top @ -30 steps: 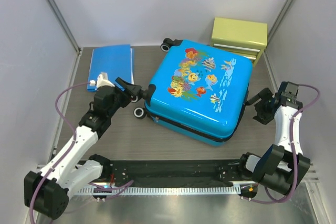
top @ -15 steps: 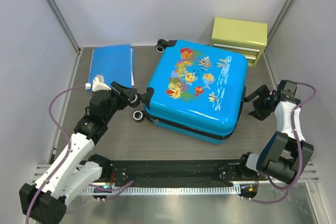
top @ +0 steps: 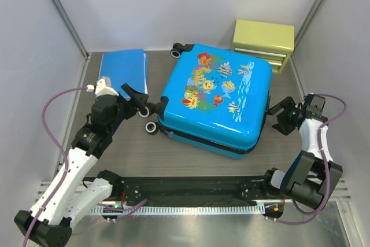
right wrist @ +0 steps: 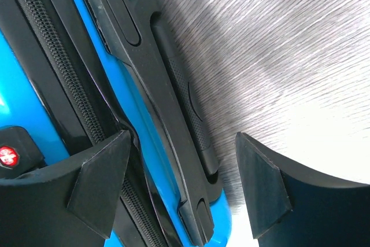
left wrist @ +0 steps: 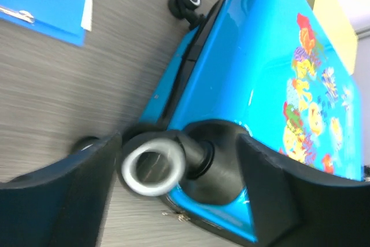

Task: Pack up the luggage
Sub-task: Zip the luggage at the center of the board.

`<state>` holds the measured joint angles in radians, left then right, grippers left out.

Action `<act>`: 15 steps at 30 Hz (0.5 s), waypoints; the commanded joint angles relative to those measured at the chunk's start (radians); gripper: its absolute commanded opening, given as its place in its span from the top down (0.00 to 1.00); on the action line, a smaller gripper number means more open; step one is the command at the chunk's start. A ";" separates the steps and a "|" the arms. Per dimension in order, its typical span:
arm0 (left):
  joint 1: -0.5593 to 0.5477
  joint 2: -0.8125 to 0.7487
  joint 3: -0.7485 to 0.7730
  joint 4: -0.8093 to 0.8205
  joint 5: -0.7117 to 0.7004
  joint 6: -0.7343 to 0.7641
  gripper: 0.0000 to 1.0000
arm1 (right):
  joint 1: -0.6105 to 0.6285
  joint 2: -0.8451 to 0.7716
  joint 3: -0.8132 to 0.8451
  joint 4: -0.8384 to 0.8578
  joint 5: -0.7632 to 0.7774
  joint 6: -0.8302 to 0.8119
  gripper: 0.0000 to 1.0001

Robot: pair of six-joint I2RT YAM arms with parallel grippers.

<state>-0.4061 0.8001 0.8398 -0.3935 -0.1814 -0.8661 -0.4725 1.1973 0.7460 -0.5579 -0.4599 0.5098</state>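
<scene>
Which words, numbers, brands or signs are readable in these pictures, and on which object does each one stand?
No text can be read.
On the luggage, a red round badge: white marks, too blurred and cut off to read.
The fish prints on its lid: pictures only, no letters.
The blue folder and the yellow-green drawer box: no lettering visible.

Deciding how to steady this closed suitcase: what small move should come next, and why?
Probably close the right gripper on the black side handle of the suitcase: its open jaws straddle it, while the open left gripper brackets a wheel at the opposite end.
</scene>
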 commanded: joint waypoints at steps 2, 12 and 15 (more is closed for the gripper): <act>-0.005 -0.127 0.015 -0.123 -0.102 0.091 0.06 | 0.032 -0.002 -0.074 -0.163 -0.029 -0.079 0.21; -0.005 -0.216 -0.155 -0.128 0.049 0.073 0.17 | 0.031 -0.021 -0.073 -0.175 -0.020 -0.067 0.21; -0.005 -0.248 -0.202 -0.122 0.077 0.067 0.17 | 0.026 -0.045 -0.036 -0.209 -0.020 -0.059 0.21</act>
<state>-0.4076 0.5877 0.6842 -0.5213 -0.1642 -0.8009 -0.4725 1.1755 0.7197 -0.5579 -0.4461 0.4957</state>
